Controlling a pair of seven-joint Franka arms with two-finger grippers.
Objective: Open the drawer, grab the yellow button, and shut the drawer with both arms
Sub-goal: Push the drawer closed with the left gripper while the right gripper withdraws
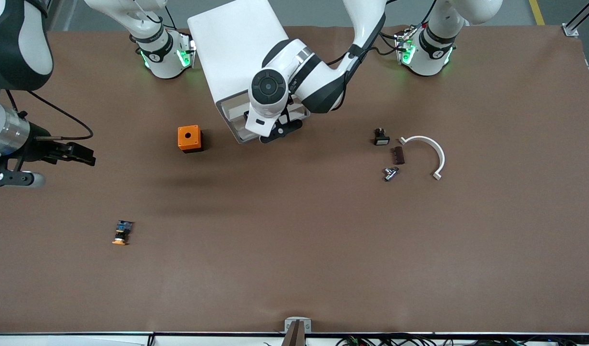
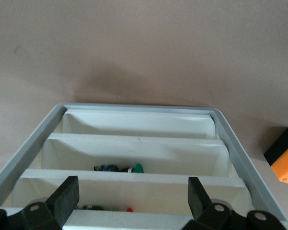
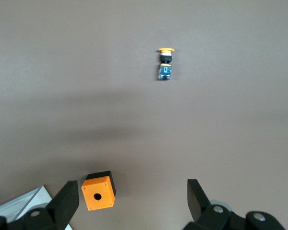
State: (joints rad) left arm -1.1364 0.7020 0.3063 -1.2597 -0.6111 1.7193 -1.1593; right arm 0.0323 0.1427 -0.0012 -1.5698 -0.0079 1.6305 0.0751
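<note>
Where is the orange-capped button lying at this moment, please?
In the front view the button lies on the bare table toward the right arm's end, nearer the camera than the orange box.

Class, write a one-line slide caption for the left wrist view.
Open left gripper poised at the cabinet front, stacked white drawers holding small parts.

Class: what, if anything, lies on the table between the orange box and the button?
Nothing. Between the orange box and the button the right wrist view shows only bare brown table; the front view agrees.
</note>
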